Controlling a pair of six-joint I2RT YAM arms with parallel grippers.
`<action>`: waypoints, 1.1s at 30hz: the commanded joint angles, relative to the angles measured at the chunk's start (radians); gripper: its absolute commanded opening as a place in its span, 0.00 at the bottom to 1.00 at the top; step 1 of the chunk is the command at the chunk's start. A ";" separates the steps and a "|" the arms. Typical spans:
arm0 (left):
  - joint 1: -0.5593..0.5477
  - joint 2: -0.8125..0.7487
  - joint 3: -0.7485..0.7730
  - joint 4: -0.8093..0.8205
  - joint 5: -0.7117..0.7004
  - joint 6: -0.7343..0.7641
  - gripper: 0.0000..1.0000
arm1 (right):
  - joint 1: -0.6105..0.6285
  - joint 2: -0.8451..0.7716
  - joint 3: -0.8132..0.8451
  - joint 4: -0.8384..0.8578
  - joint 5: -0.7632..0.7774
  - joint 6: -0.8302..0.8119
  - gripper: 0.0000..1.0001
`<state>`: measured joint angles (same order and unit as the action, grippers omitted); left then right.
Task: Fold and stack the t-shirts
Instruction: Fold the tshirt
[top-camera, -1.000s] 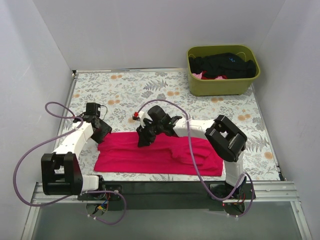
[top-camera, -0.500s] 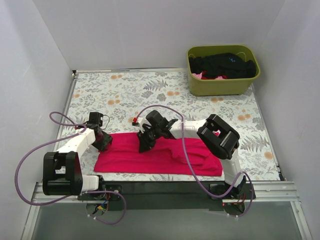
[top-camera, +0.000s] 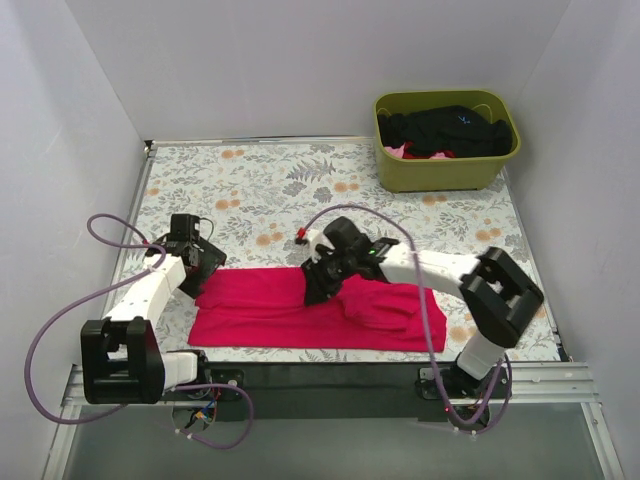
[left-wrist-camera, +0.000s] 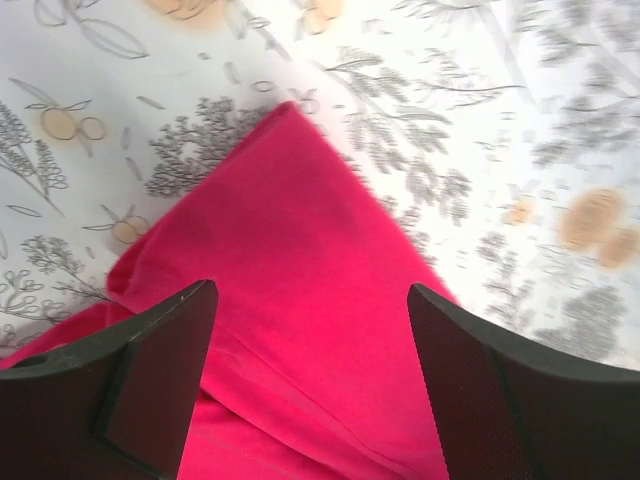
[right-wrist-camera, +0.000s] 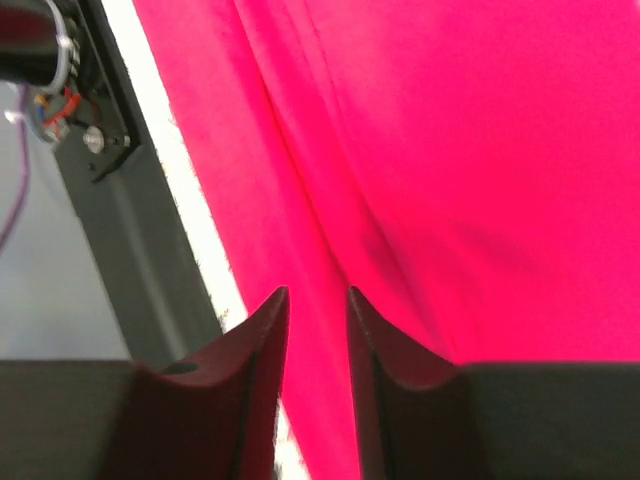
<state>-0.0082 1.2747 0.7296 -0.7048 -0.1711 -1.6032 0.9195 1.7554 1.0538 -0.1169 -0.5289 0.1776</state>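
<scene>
The red t-shirt lies folded into a long strip along the near edge of the table, with a bunched fold right of its middle. My left gripper hangs over the shirt's far left corner; in the left wrist view its jaws are wide open and empty above the red cloth. My right gripper is down over the middle of the strip; in the right wrist view its jaws stand a narrow gap apart, with the red cloth showing through. Black t-shirts lie in the bin.
An olive-green bin stands at the table's far right corner, with a bit of pink cloth among the black shirts. The dark front rail runs just beyond the shirt's near edge. White walls close in the table on three sides.
My right gripper has slid right along the shirt, from left of its middle to the middle. My left gripper dipped toward the left corner and came back a little. The shirt's outline is unchanged.
</scene>
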 joint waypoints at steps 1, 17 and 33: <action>0.007 -0.081 0.054 -0.012 0.040 0.043 0.72 | -0.092 -0.193 -0.098 -0.053 0.136 0.052 0.37; -0.018 0.035 -0.068 0.162 0.151 -0.035 0.68 | -0.553 -0.667 -0.571 -0.150 0.391 0.270 0.50; 0.116 -0.127 -0.183 0.087 0.144 -0.124 0.64 | -0.550 0.246 0.329 -0.191 0.366 0.046 0.52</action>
<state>0.0746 1.2400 0.5869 -0.5282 0.0334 -1.6981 0.3626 1.9091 1.2297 -0.2428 -0.2077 0.3038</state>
